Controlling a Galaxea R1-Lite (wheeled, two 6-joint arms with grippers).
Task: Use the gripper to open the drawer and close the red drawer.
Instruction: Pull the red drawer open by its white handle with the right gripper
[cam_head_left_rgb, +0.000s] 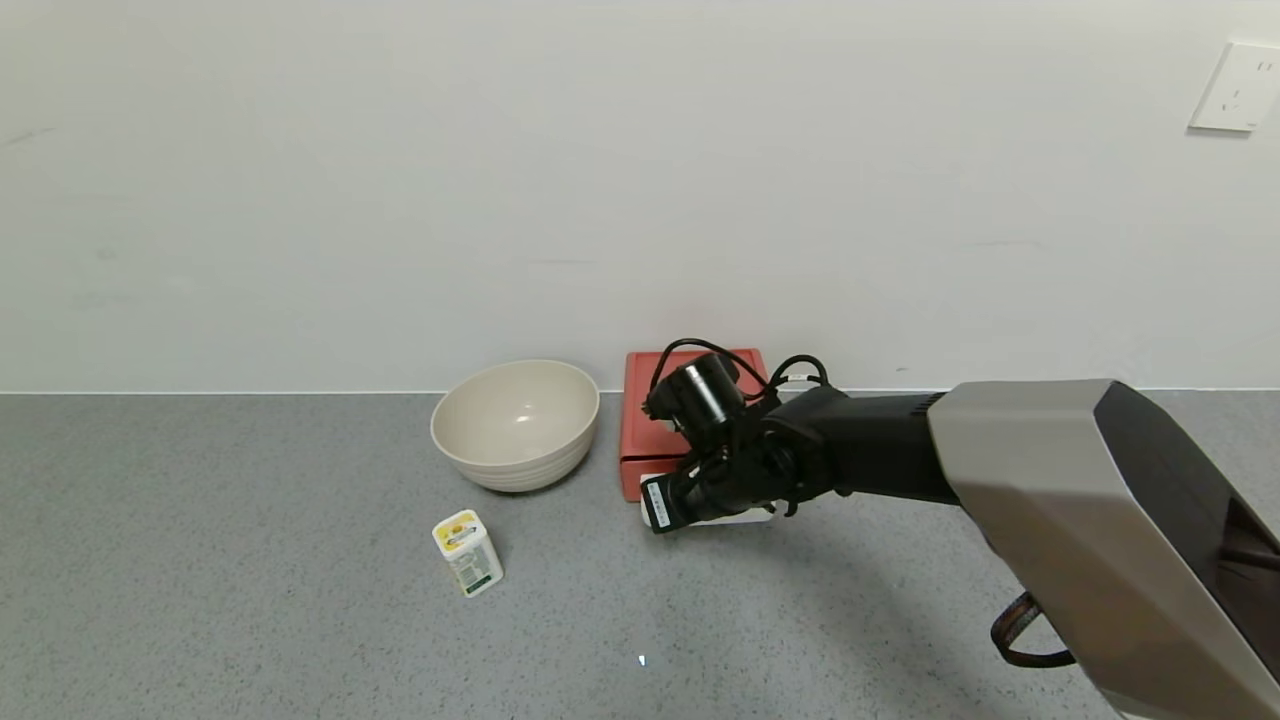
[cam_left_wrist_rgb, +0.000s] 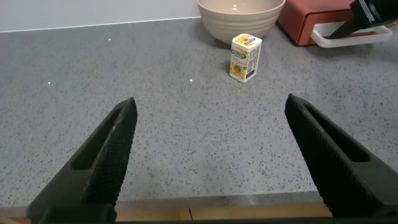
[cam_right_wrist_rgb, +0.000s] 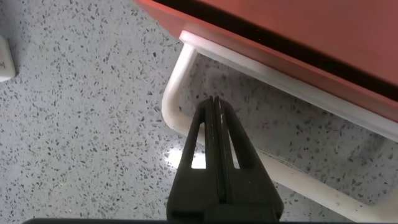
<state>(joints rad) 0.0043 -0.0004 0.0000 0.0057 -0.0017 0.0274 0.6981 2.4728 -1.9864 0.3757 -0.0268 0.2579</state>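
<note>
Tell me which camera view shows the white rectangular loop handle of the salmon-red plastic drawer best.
The right wrist view: the white loop handle fills it, right gripper fingertips shut inside the loop. The left wrist view shows it small; the head view mostly hides it behind the gripper.

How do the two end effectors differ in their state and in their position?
The left end effector is open, fingers spread wide, while the right end effector has its fingers pressed together. The left hovers over bare countertop, far from the drawer; the right sits at the drawer's white handle, fingers inside the loop. Both have black fingers.
</note>
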